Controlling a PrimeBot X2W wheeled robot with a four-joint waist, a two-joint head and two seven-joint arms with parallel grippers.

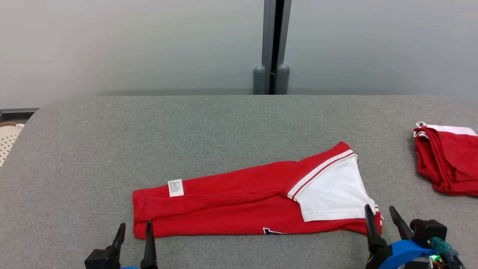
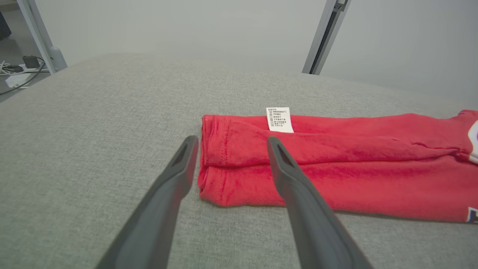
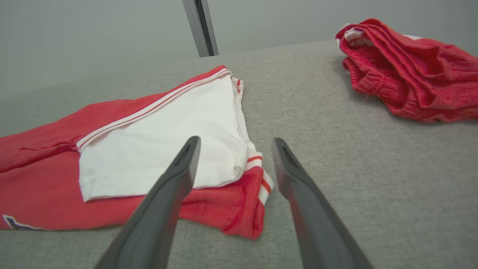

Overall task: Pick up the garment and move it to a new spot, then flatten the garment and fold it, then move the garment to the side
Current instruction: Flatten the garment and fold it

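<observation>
The red garment (image 1: 239, 201) lies folded in a long band on the table (image 1: 224, 123), left gripper (image 1: 135, 225) and right gripper (image 1: 380, 208) both released at its near corners. Pinching only the top layer could undo the fold. Its white care label (image 1: 176, 187) carries print too small to read.

The head view looks forward and down across the table (image 1: 224, 119) toward the wall (image 1: 112, 45), while the two wrist views sit low and close at opposite ends of the garment (image 1: 231, 209), facing that wall too, and all three views share it.
</observation>
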